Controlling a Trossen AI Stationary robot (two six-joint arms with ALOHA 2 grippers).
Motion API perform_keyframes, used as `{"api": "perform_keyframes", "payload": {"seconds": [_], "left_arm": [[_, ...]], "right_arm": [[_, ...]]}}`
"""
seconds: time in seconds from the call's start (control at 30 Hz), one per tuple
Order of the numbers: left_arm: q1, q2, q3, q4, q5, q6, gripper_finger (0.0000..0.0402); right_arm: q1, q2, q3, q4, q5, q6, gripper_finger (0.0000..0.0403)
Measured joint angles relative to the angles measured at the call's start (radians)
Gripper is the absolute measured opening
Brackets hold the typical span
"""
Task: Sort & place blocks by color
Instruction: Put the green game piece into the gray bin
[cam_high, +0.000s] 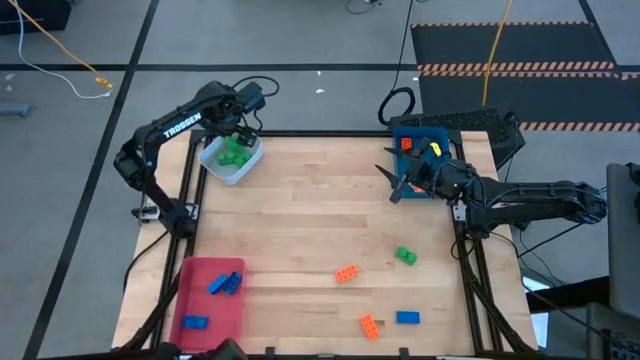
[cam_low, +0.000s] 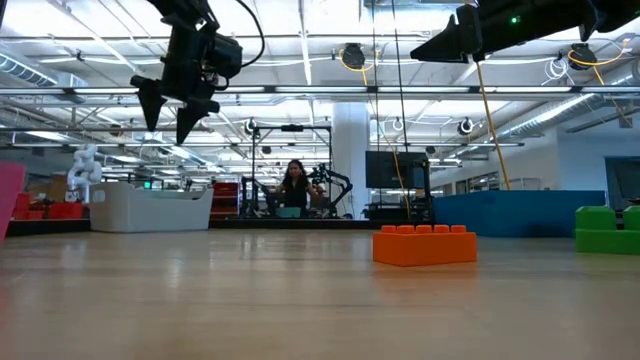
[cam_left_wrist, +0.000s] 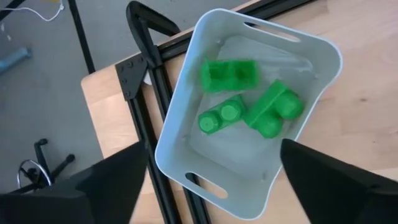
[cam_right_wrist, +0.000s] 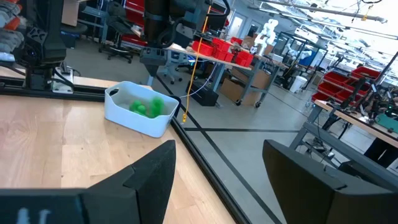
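Note:
My left gripper (cam_high: 238, 136) (cam_left_wrist: 213, 148) hangs open and empty above the pale tray (cam_high: 215, 168) (cam_left_wrist: 180, 118) at the far left corner. Three green blocks (cam_left_wrist: 245, 102) lie in that tray. My right gripper (cam_high: 390, 185) (cam_right_wrist: 219, 149) is open and empty, level above the table beside the blue tray (cam_high: 432, 132), which holds an orange block (cam_high: 405, 143). On the table lie a green block (cam_high: 405, 256), two orange blocks (cam_high: 346, 273) (cam_high: 369, 326) and a blue block (cam_high: 407, 318). Blue blocks (cam_high: 225, 284) rest in the red tray (cam_high: 205, 305).
A black frame rail (cam_left_wrist: 158, 93) runs along the table's left edge beside the pale tray. The bare wooden middle of the table (cam_high: 310, 210) is free room. In the low view an orange block (cam_low: 424, 244) stands close. A person (cam_low: 294, 188) sits far behind the table.

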Motion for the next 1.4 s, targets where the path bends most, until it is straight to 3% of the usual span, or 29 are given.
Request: {"api": "perform_keyframes", "payload": {"seconds": [0.2, 0.47, 0.67, 1.07, 1.23, 1.4], "left_arm": [[-0.009, 0.000, 0.000, 0.000, 0.000, -0.002, 0.0385], [-0.066, 0.000, 0.000, 0.017, 0.019, -0.006, 0.0337], [-0.186, 0.000, 0.000, 0.125, 0.043, 0.018, 0.0302], [-0.569, -0.002, -0.015, 0.724, 0.045, 0.187, 0.0266], [-0.679, -0.001, -0.132, 1.034, 0.046, 0.290, 0.0264], [-0.717, -0.001, -0.307, 1.275, 0.095, 0.293, 0.0264]], "right_arm": [[0.000, 0.000, 0.000, 0.000, 0.000, 0.001, 0.0238], [0.000, 0.000, 0.000, 0.002, 0.000, 0.000, 0.0238], [0.000, 0.000, 0.000, 0.004, -0.001, 0.009, 0.0238], [-0.008, 0.044, 0.000, -0.008, 0.003, 0.038, 0.0238], [-0.021, 0.067, 0.000, -0.054, 0.001, 0.067, 0.0238], [-0.021, 0.093, 0.000, -0.074, 0.001, 0.031, 0.0238]]}}
